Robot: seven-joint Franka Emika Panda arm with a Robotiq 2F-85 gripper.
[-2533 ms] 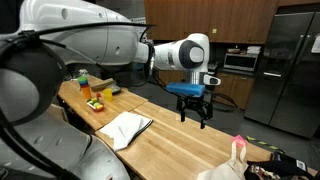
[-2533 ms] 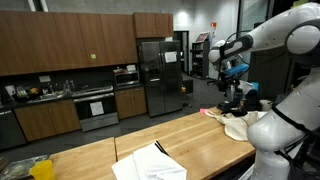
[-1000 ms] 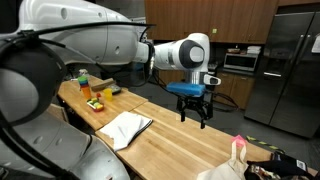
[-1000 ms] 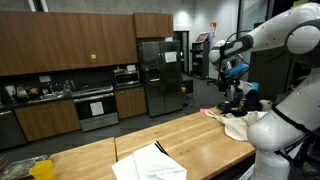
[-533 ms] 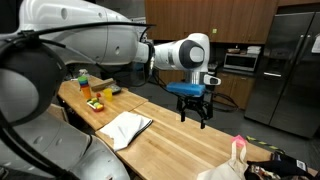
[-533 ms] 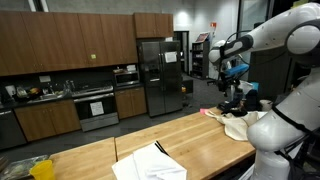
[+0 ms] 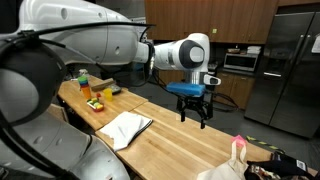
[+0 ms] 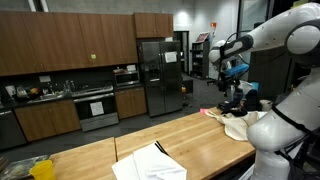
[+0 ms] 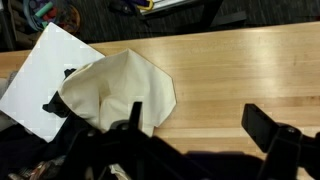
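My gripper (image 7: 193, 113) hangs open and empty well above the long wooden counter (image 7: 170, 145), also seen in an exterior view (image 8: 234, 95). In the wrist view its two dark fingers (image 9: 200, 125) frame bare wood. A cream cloth (image 9: 115, 90) lies crumpled over a white sheet (image 9: 45, 70) at the left of the wrist view, apart from the fingers. In both exterior views the cloth and sheet (image 7: 127, 127) (image 8: 150, 162) lie on the counter, to the side of the gripper.
Bottles and small colourful items (image 7: 92, 92) stand at one end of the counter. A pale bag with something pink (image 7: 236, 150) (image 8: 232, 122) sits at the other end. Dark cabinets, an oven (image 8: 95, 105) and a steel fridge (image 8: 160, 75) line the back wall.
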